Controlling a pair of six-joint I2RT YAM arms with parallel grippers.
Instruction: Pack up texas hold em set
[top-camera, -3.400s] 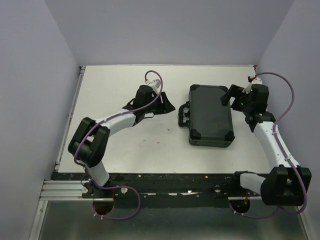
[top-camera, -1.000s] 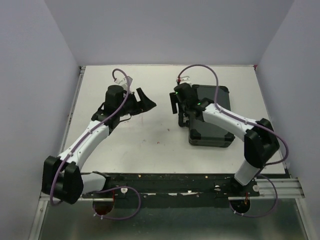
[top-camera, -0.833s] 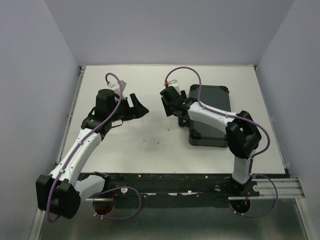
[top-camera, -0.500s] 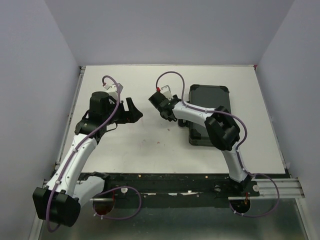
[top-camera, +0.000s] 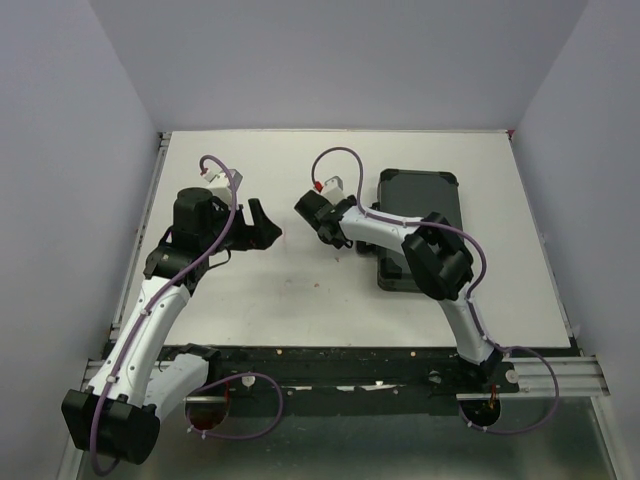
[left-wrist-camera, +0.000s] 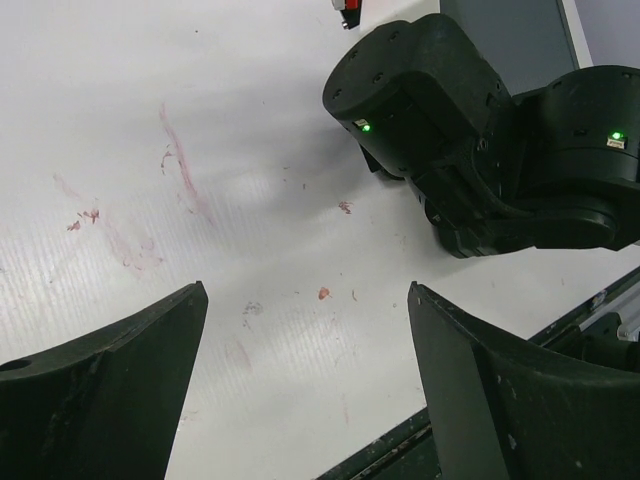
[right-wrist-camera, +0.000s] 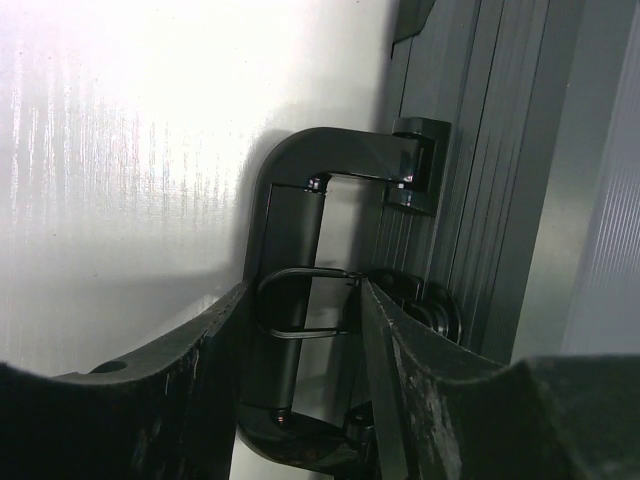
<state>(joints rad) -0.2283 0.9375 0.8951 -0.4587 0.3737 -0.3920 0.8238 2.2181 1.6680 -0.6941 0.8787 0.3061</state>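
Left jaws gape above a red-smudged white table (left-wrist-camera: 250, 150) between lilac walls (top-camera: 330, 60).

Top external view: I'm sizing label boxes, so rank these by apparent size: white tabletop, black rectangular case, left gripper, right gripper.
Largest: white tabletop
Next: black rectangular case, partly covered by the right arm
Smallest: left gripper and right gripper, too alike to rank
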